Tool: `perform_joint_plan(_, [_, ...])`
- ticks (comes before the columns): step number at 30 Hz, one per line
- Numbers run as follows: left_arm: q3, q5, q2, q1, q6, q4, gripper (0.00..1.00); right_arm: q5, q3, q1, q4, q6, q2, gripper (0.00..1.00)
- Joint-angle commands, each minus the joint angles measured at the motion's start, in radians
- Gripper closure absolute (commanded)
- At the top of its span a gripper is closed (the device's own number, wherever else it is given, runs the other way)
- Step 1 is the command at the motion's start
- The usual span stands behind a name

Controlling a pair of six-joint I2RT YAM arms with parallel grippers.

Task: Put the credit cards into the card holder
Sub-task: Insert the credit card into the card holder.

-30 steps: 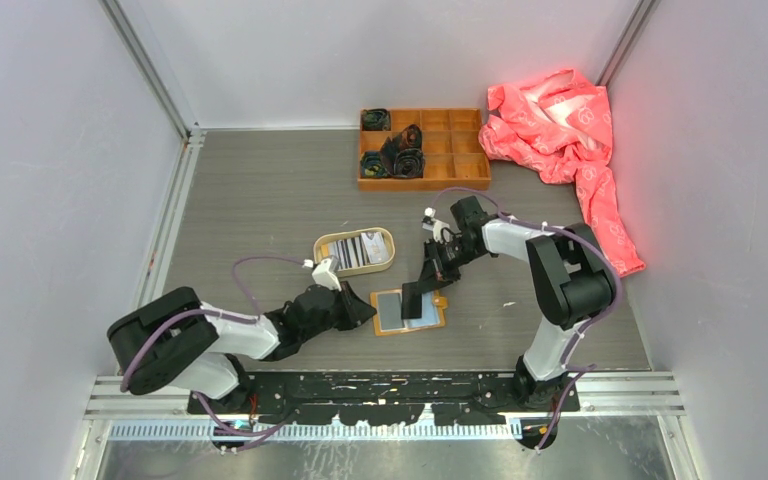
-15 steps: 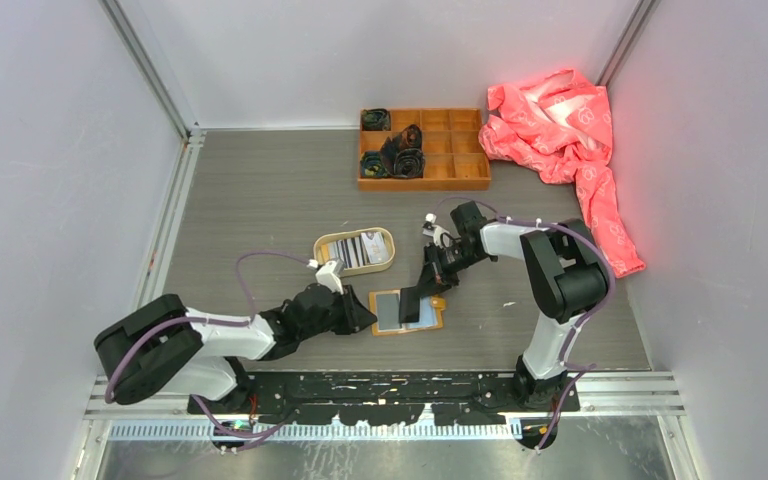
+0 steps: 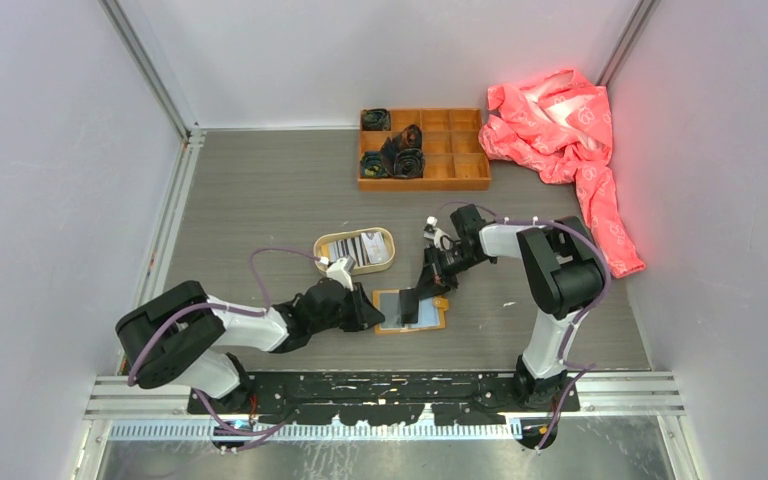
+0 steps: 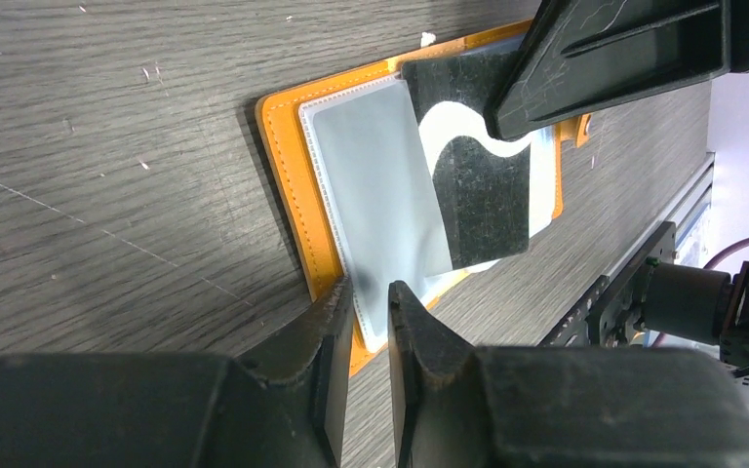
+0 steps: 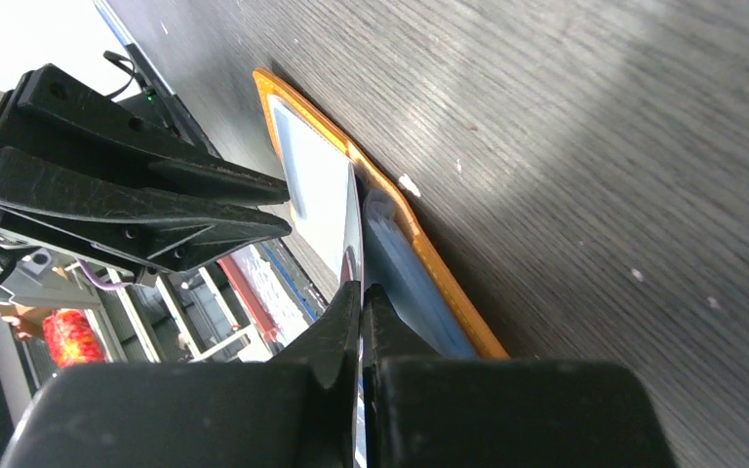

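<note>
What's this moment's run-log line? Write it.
right jaws: shut on black-and-white card over open card holder | left jaws: open at holder's edge | oval tray: holds cards

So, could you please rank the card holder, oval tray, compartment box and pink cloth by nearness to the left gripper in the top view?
1. card holder, right beside the left gripper
2. oval tray, just behind
3. compartment box, far middle
4. pink cloth, far right corner

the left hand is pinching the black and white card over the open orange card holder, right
Not the left: the right hand is pinching the black and white card over the open orange card holder. The right wrist view shows its fingers shut on the card's edge; the left hand only sits at the holder's edge.
</note>
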Motion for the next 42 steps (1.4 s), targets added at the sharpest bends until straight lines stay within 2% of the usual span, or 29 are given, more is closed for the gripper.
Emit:
perform_joint_plan(1, [0.020,-0.049,0.028,0.000,0.004,-0.034,0.79,0.010,0.003,-0.001,0.014,0.015,0.017,0.99])
perform_joint_plan(20, [0.036,-0.033,0.042,0.035,0.022,-0.054,0.80,0.012,-0.029,0.012,-0.039,-0.044,0.003,0.98])
perform_joint_plan(26, [0.039,-0.012,0.057,0.035,0.018,-0.032,0.81,0.016,-0.011,0.025,0.012,-0.003,0.014,0.98])
perform_joint_plan(32, [0.039,0.025,0.092,0.035,0.007,0.008,0.81,0.032,-0.045,0.026,0.151,0.079,-0.009,0.98])
perform_joint_plan(42, [0.034,0.011,0.109,0.036,0.014,0.000,0.81,0.066,-0.055,-0.025,0.158,0.092,-0.034,0.99])
